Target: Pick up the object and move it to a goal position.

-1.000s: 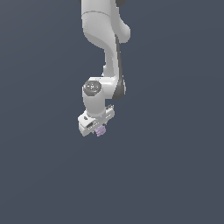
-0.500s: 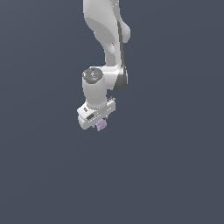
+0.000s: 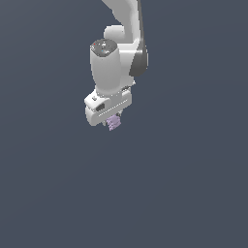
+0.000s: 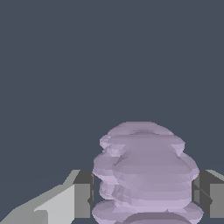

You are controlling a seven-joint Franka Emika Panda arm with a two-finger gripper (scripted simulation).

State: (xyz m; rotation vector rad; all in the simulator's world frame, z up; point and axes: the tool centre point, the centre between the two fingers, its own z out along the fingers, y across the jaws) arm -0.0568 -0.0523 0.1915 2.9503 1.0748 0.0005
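In the exterior view the white Panda arm [image 3: 123, 46] reaches down from the top of the picture, its wrist turned so the gripper [image 3: 112, 122] points downward over a plain dark grey ground with no visible edge or marking. The lavender knobbly cluster [image 3: 114, 122] hangs directly under the white gripper body, touching nothing but the fingers and well clear of anything below it. It looks lifted off whatever surface bore it, which fits the carrying part of the task: the pick seems done and the move toward the goal appears to be the step in hand. No goal marker shows in this view, so how far there is to go cannot be told. The cluster is far smaller than the gripper body, which hides most of the fingers from this side.

In the wrist view the cluster [image 4: 146, 173] fills the lower middle of the picture, a stack of pale purple rounded lobes. A grey finger pad [image 4: 83, 194] sits against one flank and a second pad [image 4: 209, 194] against the other, both touching it. The jaws are thus partly closed, pinching the cluster between them, the gap set by the width of the cluster itself. Because the shape is lumpy, contact likely falls on a few bulges only, so the hold could slip if the arm jerks.
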